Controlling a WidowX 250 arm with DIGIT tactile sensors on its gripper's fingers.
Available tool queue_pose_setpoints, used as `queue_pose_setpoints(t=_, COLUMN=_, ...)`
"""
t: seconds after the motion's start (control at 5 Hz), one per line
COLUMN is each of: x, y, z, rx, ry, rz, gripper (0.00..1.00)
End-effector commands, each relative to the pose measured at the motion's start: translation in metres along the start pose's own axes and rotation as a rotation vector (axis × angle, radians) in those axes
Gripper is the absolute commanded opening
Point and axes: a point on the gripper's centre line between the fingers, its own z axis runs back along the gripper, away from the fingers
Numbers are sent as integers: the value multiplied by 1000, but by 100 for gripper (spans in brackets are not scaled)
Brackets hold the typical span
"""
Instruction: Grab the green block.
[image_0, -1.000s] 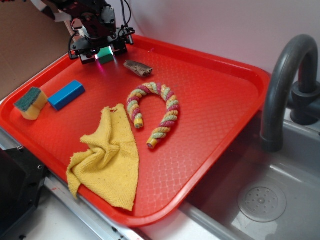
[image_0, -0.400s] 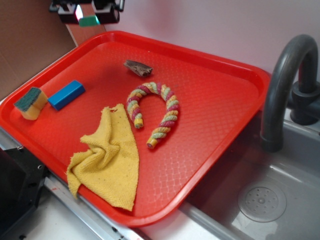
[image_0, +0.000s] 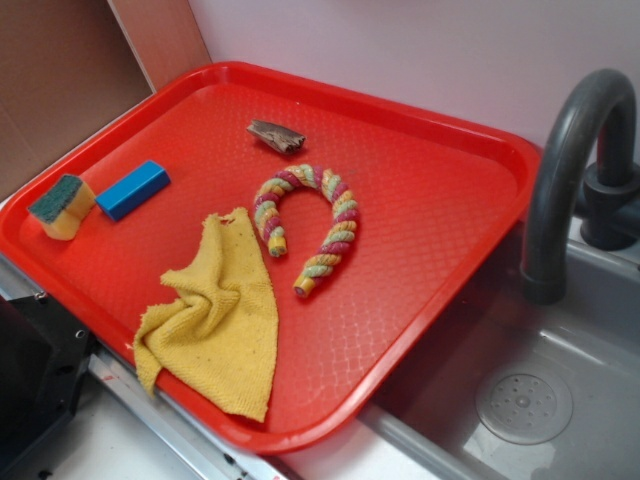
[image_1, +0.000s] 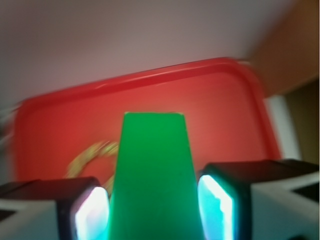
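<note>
In the wrist view the green block (image_1: 152, 170) stands between my two fingers, held high above the red tray (image_1: 220, 115). My gripper (image_1: 154, 210) is shut on the block, with a lit pad (image_1: 92, 215) on its left and the other pad on its right. The view is blurred. In the exterior view neither the gripper nor the green block shows; both are out of frame above the tray's far left corner (image_0: 215, 75).
On the tray lie a blue block (image_0: 132, 189), a yellow sponge with a dark green top (image_0: 62, 206), a yellow cloth (image_0: 215, 315), a curved striped rope toy (image_0: 305, 225) and a small brown piece (image_0: 276, 136). A grey faucet (image_0: 570, 170) and sink (image_0: 520, 400) are at the right.
The gripper rose from the tray's far left corner with the green block in it and has left the exterior view at the top. Nothing else moved.
</note>
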Motion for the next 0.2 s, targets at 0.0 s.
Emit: queue_pose_setpoints(t=0.0, x=7, y=39, z=38, rx=-23, ry=-53, rz=70, gripper=100)
